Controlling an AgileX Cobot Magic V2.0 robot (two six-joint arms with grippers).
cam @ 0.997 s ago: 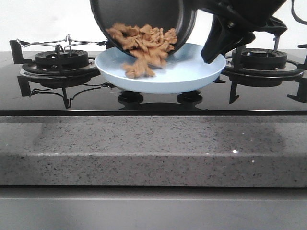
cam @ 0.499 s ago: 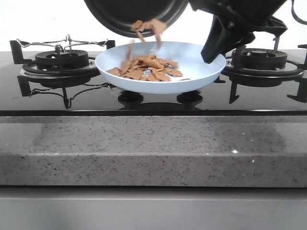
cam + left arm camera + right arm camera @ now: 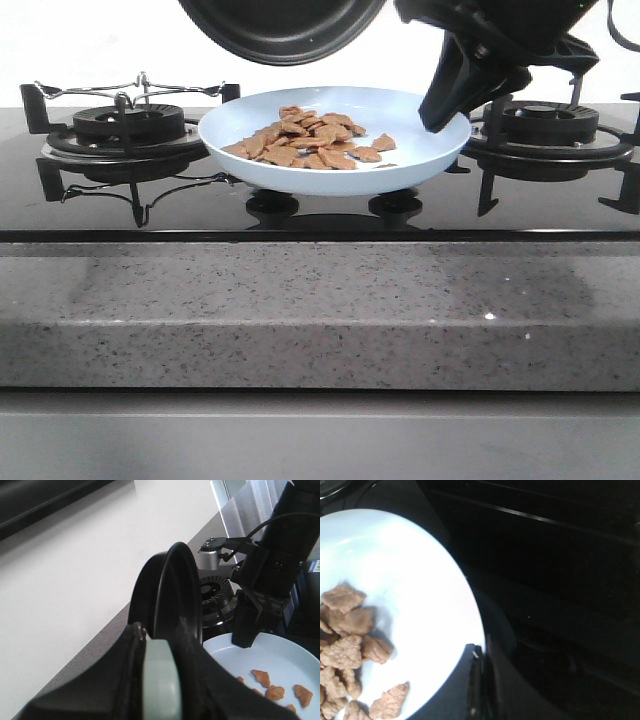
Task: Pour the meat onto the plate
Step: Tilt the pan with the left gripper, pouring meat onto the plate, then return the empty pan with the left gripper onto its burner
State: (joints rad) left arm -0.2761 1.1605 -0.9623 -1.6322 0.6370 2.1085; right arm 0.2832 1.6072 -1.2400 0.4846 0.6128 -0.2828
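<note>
- one pale blue plate (image 3: 420,150) on the stove, between two burners, holds the heaped meat (image 3: 305,140).
- one black pan (image 3: 280,28) tilted above it.
- right claw (image 3: 450,95) grips the plate's rim; left claw's state: cannot tell.

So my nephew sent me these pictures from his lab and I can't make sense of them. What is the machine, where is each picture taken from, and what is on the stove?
It is a robot with two arms, each ending in a gripper.

The wide picture looks forward over a stove top with a burner on each side. In the middle a pale blue plate carries small orange-brown pieces of meat. Above it a black pan is tipped up; no meat shows in it.

The other two pictures come from cameras on the wrists. The left wrist camera looks along the pan, which the left gripper appears to hold by the handle. The right wrist camera looks down at the plate, where the right gripper holds the rim.
</note>
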